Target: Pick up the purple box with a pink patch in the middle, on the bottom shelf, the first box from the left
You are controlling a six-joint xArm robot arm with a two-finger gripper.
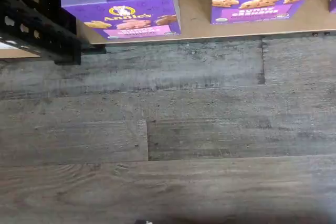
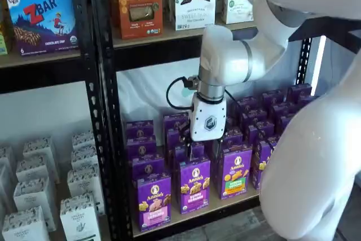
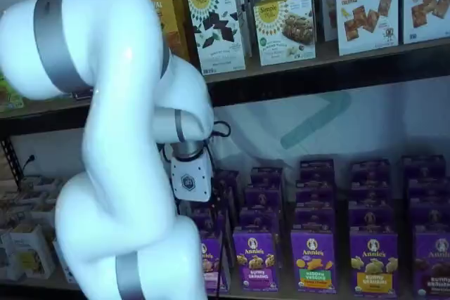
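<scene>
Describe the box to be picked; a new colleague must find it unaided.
Look at the bottom shelf of the black rack, filled with purple Annie's cartons. The purple box stands in the front row at the far left. Its lower front carries a pink band, whereas its neighbour carries a purple one.

Glossy white arm (image 3: 126,103), grey bands

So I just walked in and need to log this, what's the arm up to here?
A white arm has lowered its gripper among the purple Annie's cartons on the bottom shelf. Its target, the purple box with the pink band, stands untouched at the front left. The fingers are open; they hold nothing that shows.
</scene>
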